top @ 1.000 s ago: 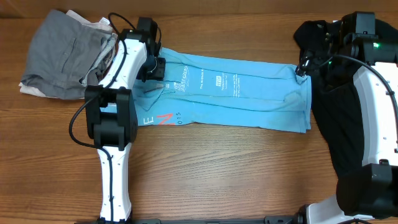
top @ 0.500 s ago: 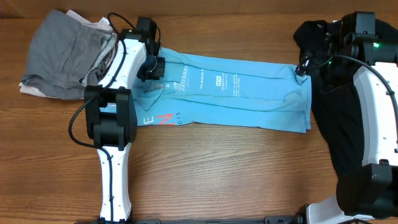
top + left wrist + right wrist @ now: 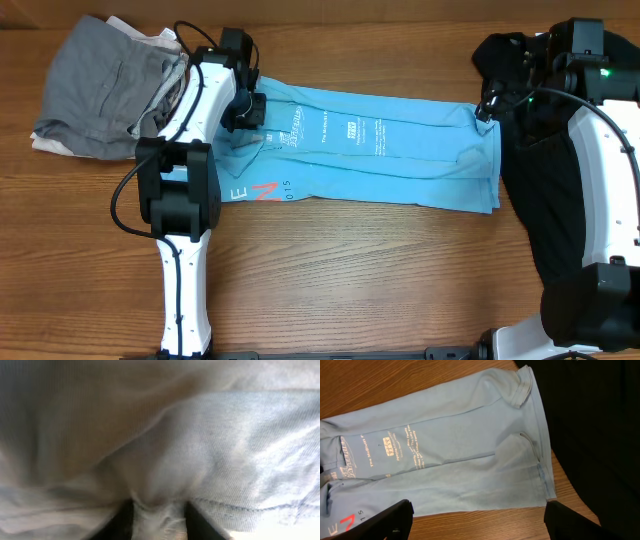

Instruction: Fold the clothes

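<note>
**A:** Your T-shirt (image 3: 400, 150) lies across the middle of the table (image 3: 350, 280) as a long band running from 9 o'clock to 3 o'clock. The small white print (image 3: 352, 132) faces up.

**B:** So I'd call your lengthwise folds done. Both sides look turned in, and only a few coral letters (image 3: 262, 192) peek out at the band's 7 o'clock corner.

**A:** You're about halfway, by my reckoning. The band hasn't been folded end over end yet, so you have at least one crosswise fold left, perhaps two.

**B:** Watch your 9 o'clock end, where the cloth is rumpled. Your left gripper (image 3: 252, 112) sits right on it. From the wrist you can see a bunched fold of blue cloth filling the gap between its dark fingers (image 3: 122, 522).

**A:** Is it pinching that fold or only straddling it? I can't tell, so don't count on having a hold there.

**B:** Your right gripper (image 3: 487, 104) is at the band's 2 o'clock corner with its claw spread wide and nothing in it. The wrist view shows it above the shirt, not on it.

**A:** You'd want that corner taken before any crosswise fold, I'd judge.

**B:** The grey pile (image 3: 100, 85) at 10 o'clock and the black garment (image 3: 525, 200) at 3 o'clock both lie off the band. The black one sits just beside its 3 o'clock edge, so mind you don't snag it.
</note>
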`<state>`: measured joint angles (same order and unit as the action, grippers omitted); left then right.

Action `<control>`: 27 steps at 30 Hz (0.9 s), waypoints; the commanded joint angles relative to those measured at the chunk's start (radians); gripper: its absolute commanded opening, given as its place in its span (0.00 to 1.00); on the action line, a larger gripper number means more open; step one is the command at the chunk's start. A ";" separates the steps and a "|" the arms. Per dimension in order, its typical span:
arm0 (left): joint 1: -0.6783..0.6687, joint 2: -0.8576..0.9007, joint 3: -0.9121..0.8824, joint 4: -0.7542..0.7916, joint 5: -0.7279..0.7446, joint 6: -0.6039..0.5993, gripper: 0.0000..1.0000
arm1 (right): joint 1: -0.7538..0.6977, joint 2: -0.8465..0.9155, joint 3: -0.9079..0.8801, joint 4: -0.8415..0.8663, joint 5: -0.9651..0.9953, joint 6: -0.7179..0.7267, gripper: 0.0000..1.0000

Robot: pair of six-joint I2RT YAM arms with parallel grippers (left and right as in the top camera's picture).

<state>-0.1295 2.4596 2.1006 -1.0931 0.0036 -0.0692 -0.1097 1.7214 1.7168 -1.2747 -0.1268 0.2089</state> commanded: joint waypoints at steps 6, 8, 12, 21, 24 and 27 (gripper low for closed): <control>-0.002 0.037 0.003 -0.006 -0.037 0.003 0.42 | 0.003 -0.004 0.023 0.005 -0.006 0.000 0.88; -0.002 0.037 0.003 -0.005 -0.037 0.003 0.33 | 0.003 -0.004 0.023 0.006 -0.006 0.000 0.89; -0.002 0.037 0.011 -0.006 -0.037 0.003 0.32 | 0.003 -0.004 0.023 0.008 -0.006 -0.001 0.88; -0.003 0.037 0.166 -0.110 -0.034 0.003 0.45 | 0.003 -0.004 0.023 0.009 -0.006 -0.001 0.89; -0.010 0.037 0.209 -0.135 0.003 0.003 0.50 | 0.003 -0.004 0.023 0.009 -0.006 -0.001 0.89; -0.031 0.037 0.209 -0.132 0.031 0.008 0.52 | 0.003 -0.004 0.023 0.009 -0.006 0.000 0.89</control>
<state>-0.1345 2.4893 2.2856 -1.2228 -0.0071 -0.0715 -0.1097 1.7214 1.7168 -1.2720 -0.1268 0.2089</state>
